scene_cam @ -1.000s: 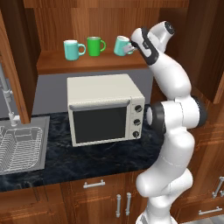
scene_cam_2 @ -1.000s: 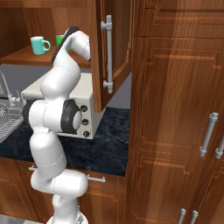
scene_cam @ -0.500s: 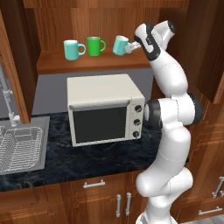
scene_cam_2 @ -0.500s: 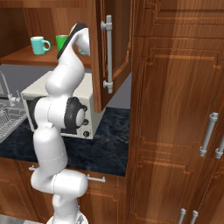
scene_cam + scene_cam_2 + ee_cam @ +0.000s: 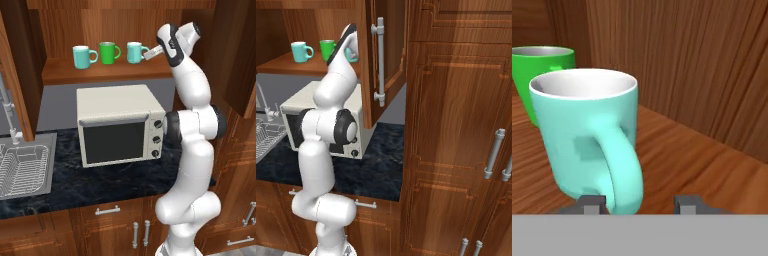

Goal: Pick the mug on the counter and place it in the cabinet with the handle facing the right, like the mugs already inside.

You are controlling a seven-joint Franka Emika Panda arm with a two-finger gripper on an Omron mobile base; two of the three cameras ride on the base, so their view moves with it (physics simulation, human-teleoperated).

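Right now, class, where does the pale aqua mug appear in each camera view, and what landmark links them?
Left base view: pale aqua mug on the cabinet shelf, rightmost of three.
Right base view: just an edge behind the arm.
Hand view: large, left-centre, handle toward camera.
Landmark: bright green mug beside it.

On the cabinet (image 5: 100, 75) shelf I find three mugs in a row: the mug (image 5: 135, 52) at the right end, the green mug (image 5: 108, 52) just beside it at its 9 o'clock, the teal mug (image 5: 82, 56) beyond. Bare shelf lies at the mug's 3 o'clock. The microwave (image 5: 120, 130) blocks passage below. The open cabinet door (image 5: 381, 55) bounds the right side.
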